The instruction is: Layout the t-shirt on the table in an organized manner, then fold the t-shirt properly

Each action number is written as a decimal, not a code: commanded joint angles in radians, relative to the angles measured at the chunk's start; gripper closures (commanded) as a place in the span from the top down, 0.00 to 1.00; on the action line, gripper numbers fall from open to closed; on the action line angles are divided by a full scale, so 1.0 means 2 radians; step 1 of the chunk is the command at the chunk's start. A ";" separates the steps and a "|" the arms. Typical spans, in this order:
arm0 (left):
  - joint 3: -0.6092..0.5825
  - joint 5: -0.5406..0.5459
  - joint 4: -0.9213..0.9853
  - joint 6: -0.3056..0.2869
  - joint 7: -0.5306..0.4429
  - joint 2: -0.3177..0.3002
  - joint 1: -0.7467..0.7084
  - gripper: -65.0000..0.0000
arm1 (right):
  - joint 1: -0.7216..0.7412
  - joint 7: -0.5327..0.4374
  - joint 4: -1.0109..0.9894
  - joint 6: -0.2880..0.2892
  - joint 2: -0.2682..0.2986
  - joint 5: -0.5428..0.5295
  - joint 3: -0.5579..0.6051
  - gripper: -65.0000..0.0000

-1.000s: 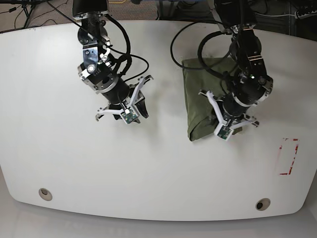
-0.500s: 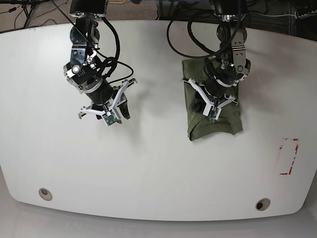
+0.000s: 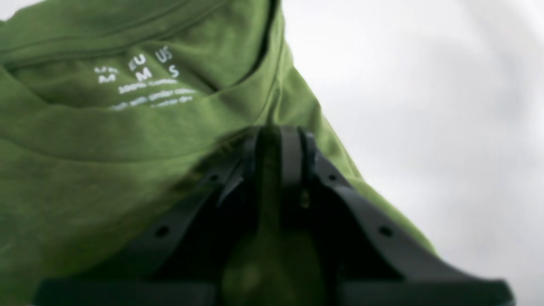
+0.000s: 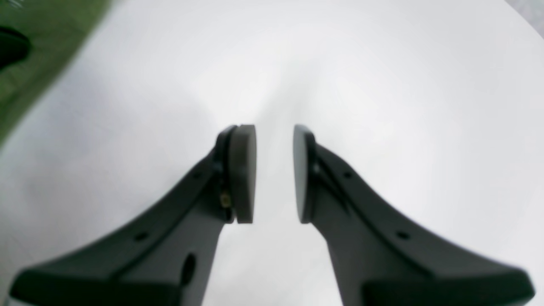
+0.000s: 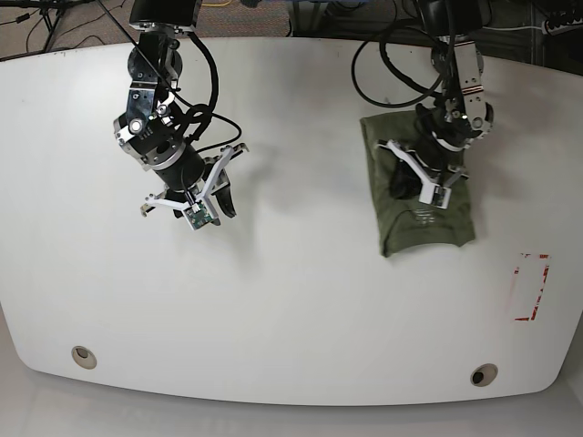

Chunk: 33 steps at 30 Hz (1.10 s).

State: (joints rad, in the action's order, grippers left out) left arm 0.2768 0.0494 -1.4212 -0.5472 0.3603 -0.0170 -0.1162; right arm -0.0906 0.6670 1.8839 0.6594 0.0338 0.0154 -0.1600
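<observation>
The olive-green t-shirt (image 5: 430, 221) lies folded into a compact rectangle on the right half of the white table (image 5: 301, 300). My left gripper (image 5: 402, 182) sits over the shirt's middle. In the left wrist view it (image 3: 272, 144) is shut on a ridge of the t-shirt (image 3: 106, 148), close to the collar with its white size print. My right gripper (image 5: 225, 202) hovers over bare table at centre-left, well apart from the shirt. Its pads (image 4: 244, 170) stand open with nothing between them, and a strip of t-shirt (image 4: 25, 63) shows in that view's top-left corner.
A red-and-white tape rectangle (image 5: 531, 287) marks the table's right edge. Two round grommet holes (image 5: 83, 356) (image 5: 483, 374) sit near the front corners. Black cables loop from both arms along the back edge.
The left gripper has dragged the folded t-shirt to the right and slightly back. The right arm moved left at first and has held nearly still since.
</observation>
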 commanded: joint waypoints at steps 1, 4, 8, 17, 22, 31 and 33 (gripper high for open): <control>0.025 -0.028 0.007 0.017 0.028 -0.034 -0.005 0.07 | 0.007 -0.011 0.010 0.001 0.003 -0.007 -0.001 0.21; 0.038 -0.028 0.024 0.017 0.028 -0.066 -0.005 0.07 | 0.007 -0.011 0.010 0.001 0.003 -0.007 -0.002 0.21; 0.051 -0.027 0.058 0.016 0.028 -0.112 -0.002 0.07 | 0.006 -0.011 0.010 0.001 0.003 -0.007 -0.002 0.21; 0.077 -0.027 0.139 -0.064 0.025 -0.190 0.027 0.07 | -0.003 -0.011 0.013 0.001 0.001 -0.007 0.000 0.21; 0.081 -0.027 0.185 -0.075 0.025 -0.230 0.046 0.07 | -0.010 -0.011 0.013 0.001 0.000 -0.007 0.001 0.21; 0.081 -0.028 0.218 -0.075 0.026 -0.278 0.056 0.07 | -0.021 -0.012 0.013 0.001 0.000 -0.007 0.001 0.21; 0.081 -0.028 0.218 -0.075 0.026 -0.286 0.055 0.07 | -0.022 -0.012 0.014 0.001 0.000 -0.007 0.001 0.21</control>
State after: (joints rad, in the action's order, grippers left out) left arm 0.4385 0.0559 -0.9909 -0.7078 0.3420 -0.5575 0.0040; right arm -0.1425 0.6662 1.8866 0.6628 0.0307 0.0151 -0.1574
